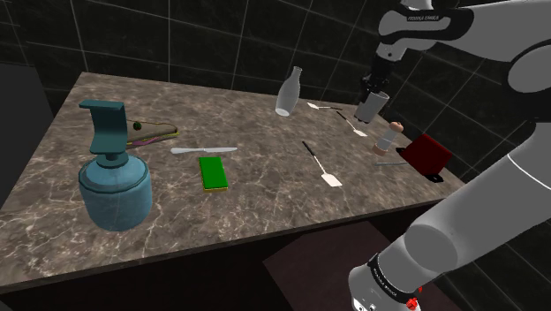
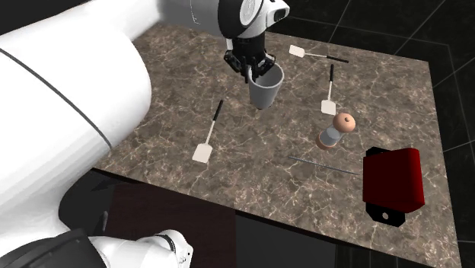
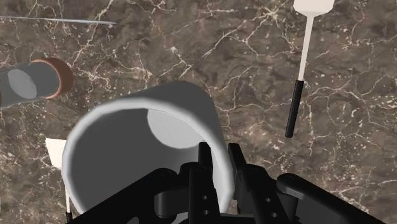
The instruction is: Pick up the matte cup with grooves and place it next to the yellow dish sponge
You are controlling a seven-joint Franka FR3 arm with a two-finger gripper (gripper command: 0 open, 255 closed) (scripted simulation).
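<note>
A rounded white arm (image 1: 481, 221) with dark joints and all-black jaws.

The views are showing three white-headed spatulas (image 2: 208, 135), one grey cup (image 2: 266, 85), one clear bottle (image 1: 289, 93), one green-and-yellow sponge (image 1: 212, 172), one teal pump dispenser (image 1: 113, 181), one pale knife (image 1: 205, 150), one brown-capped shaker (image 2: 335, 131), one red box (image 2: 394, 179), one thin rod (image 2: 323, 165) and one sandwich with an olive on top.

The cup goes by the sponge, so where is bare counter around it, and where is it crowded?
Bare marble lies between the green, yellow-edged sponge and the white spatula, and between sponge and blue dispenser. A pale knife lies close past the sponge's far end. It is crowded near the red box and small bottle.
</note>
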